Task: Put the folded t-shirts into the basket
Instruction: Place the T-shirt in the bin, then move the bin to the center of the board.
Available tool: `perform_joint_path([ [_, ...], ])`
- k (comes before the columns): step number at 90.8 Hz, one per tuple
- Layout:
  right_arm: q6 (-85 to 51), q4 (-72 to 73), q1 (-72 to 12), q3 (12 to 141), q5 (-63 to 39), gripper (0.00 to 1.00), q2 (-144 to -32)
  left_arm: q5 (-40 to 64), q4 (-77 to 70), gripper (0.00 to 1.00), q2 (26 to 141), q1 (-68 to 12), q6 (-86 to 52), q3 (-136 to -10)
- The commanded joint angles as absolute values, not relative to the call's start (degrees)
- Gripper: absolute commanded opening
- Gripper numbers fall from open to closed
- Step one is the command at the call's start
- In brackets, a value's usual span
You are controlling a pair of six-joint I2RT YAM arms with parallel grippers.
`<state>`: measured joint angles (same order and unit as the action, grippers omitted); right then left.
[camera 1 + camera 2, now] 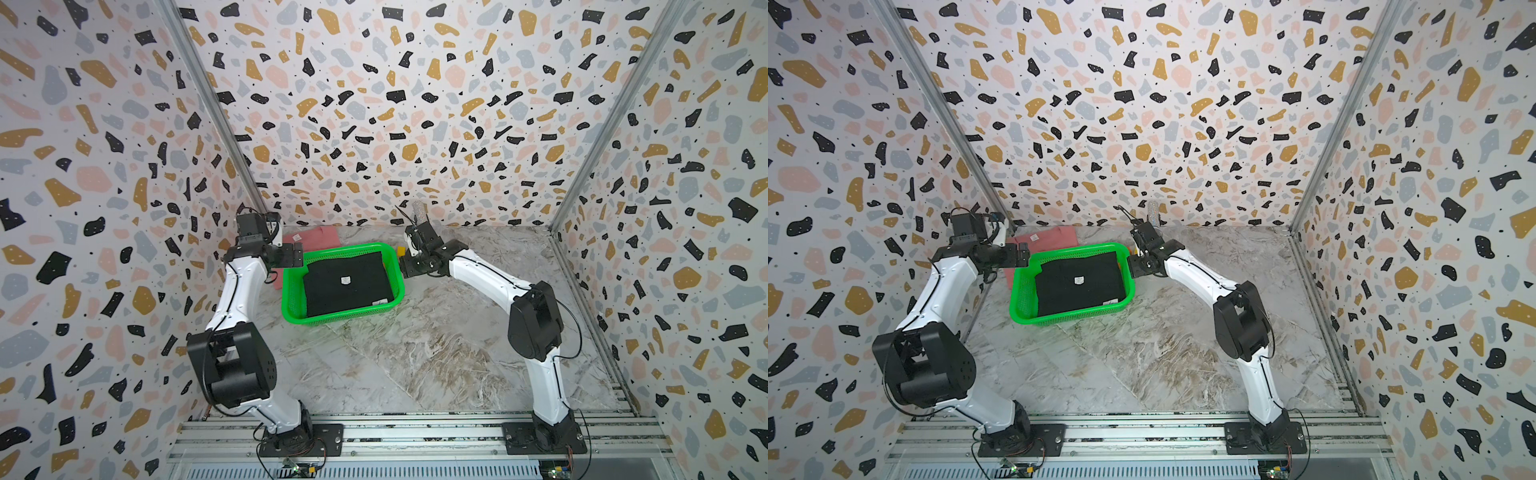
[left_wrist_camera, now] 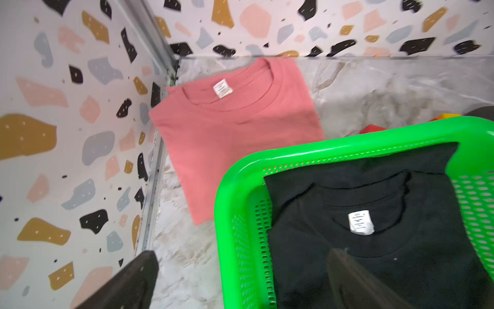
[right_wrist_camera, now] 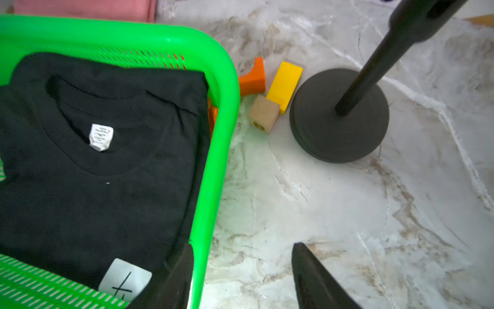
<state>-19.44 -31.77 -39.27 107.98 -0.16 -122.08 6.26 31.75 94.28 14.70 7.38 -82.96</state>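
"Left wrist view gives most of the pink shirt (image 2: 235, 133): folded, neck tag up, lying on the table (image 2: 374, 88) in the corner by the wall, just beside the basket (image 2: 334, 144). Where do I start?"

"With the left gripper (image 2: 240, 283). Its fingers (image 2: 128, 283) are spread wide with nothing between them, hovering at the basket's corner. I would bring it down at the shirt's free edge, slide one finger under every layer and pinch the whole fold. Catching only the top layer would likely let it fall open."

"And the black shirt (image 2: 427, 227)?"

"Already in the basket, flat, label up. Lift the pink one clear of the rim and lay it on top."

"Does the basket sit on the pink shirt?"

"Cannot tell; the rim hides that edge. If it does, pulling may drag the basket."

"What does the right wrist view add?"

"The right gripper (image 3: 240, 278): fingers (image 3: 315, 278) apart and empty, one over the basket's wall, one over bare table. It should stay clear. An orange strip beside the black shirt I take for a block by the basket's wall (image 3: 213, 117). Beyond the basket lie an orange block (image 3: 254, 79), a yellow block (image 3: 284, 83), a wooden cube (image 3: 263, 113) and a black stand (image 3: 320, 133); the left wrist catches only slivers of these. Both top views alone show the arms flanking the basket."
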Motion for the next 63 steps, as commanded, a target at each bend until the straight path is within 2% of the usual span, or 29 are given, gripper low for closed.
perform_joint_path([
  [1, -20.0, -32.6, -40.7, 108.1, -1.8, 0.63, -123.1, 4.8, 31.9, 1.0, 94.6, 15.5, 5.5, -82.1],
  [27, -21.4, -32.8, -41.1, 109.5, -1.1, 0.63, -124.0, 5.0, 31.0, 1.0, 93.7, 15.6, 5.1, -78.6],
  [45, -21.9, -32.8, -41.3, 110.6, -3.0, 0.57, -127.1, 5.6, 30.6, 1.0, 94.5, 15.7, 4.4, -78.4],
  [49, -22.0, -33.0, -41.5, 110.9, -3.0, 0.51, -127.9, 5.7, 30.7, 1.0, 94.7, 15.7, 4.3, -78.6],
  [57, -21.9, -34.2, -41.7, 111.7, -2.0, 0.29, -128.5, 5.8, 31.2, 1.0, 94.8, 15.7, 4.3, -79.0],
  [63, -21.5, -34.7, -41.8, 111.3, -1.2, 0.17, -127.9, 5.9, 31.3, 1.0, 94.8, 15.8, 4.2, -79.1],
])
